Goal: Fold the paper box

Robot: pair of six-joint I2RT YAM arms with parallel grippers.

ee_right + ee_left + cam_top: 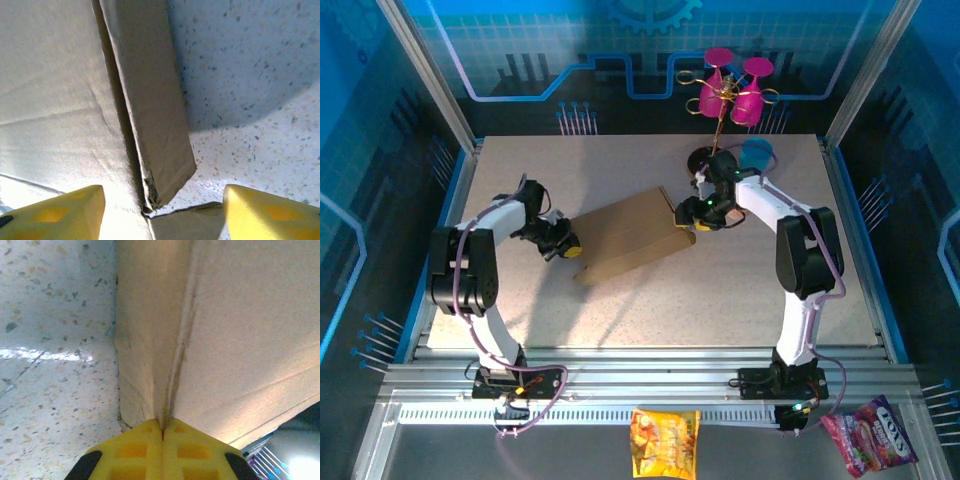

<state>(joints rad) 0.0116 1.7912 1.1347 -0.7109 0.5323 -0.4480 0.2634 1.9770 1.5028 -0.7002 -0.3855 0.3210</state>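
A speckled off-white table carries the paper box, a plain brown, creased cardboard sheet lying slanted across its middle, between the two arms. At the box's left end the left gripper has its yellow fingers pressed together, pinching a folded cardboard edge. At the box's right end the right gripper stands spread, one yellow fingertip on either side of a narrow folded flap.
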